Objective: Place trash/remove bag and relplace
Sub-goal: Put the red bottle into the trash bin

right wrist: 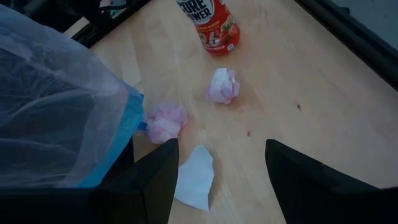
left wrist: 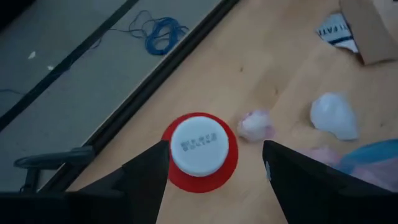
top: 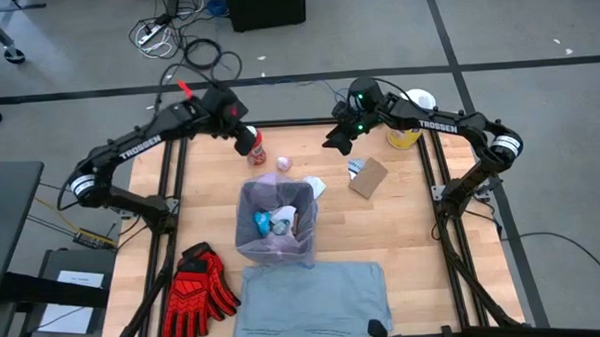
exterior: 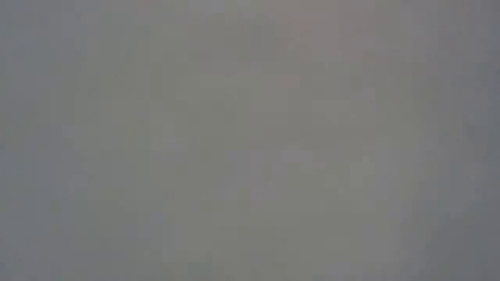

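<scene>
High view, bottle: we see the red-labelled bottle [top: 255,146] upright on the table, just beyond the lined bin [top: 275,223], with the left gripper [top: 245,140] directly over it.
Left wrist view, grip: the fingers stand apart on either side of the white cap [left wrist: 199,147], not yet touching; nothing is held.
Right gripper [top: 341,135]: fingers apart and empty, hovering near the far edge, above the paper scraps.
Litter left: a pink wad [right wrist: 223,85], a second pink wad [right wrist: 165,122] beside the pink bag [right wrist: 56,106], a white paper piece [right wrist: 194,176], a cardboard piece [top: 368,177].
Bin: already holds some litter; the grey-blue replacement liner [top: 315,298] lies flat in front of it.
Low view: blank grey, no help.
Step in hand, our judgement: pick up the bottle. We should descend straight, keep the cap centred between the 2 fingers, and close on the body below the cap so it cannot tip or slide.
</scene>
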Motion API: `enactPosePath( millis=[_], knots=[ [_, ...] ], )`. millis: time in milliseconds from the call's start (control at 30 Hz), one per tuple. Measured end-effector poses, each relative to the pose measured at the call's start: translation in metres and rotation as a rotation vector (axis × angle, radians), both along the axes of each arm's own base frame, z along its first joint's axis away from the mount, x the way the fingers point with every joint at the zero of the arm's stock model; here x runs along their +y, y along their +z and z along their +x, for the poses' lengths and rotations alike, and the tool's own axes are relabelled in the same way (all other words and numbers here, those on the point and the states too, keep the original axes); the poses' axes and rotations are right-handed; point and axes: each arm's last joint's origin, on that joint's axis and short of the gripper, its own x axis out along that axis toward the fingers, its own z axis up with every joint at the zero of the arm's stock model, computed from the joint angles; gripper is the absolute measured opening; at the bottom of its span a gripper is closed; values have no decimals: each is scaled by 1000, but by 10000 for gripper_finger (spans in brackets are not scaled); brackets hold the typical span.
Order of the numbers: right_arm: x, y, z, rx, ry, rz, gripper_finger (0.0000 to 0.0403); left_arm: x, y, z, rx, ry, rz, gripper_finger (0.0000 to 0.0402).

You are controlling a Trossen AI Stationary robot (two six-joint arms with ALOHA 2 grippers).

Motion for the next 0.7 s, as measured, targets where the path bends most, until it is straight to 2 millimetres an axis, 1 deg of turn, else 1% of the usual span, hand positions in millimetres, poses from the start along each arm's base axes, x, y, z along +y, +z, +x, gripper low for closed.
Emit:
enactPosePath(
  millis=[167,467,600,700],
  knots=[
    [2,0,2,1,5,-2,227,1,-13,1,15,-17,-3,269],
    [2,0,2,2,-1,2,227,5,-20,2,10,40,55,269],
    [2,0,2,3,-1,2,227,5,-29,2,3,54,25,269],
    [2,0,2,2,-6,9,227,5,-31,2,-19,61,8,272]
  ],
)
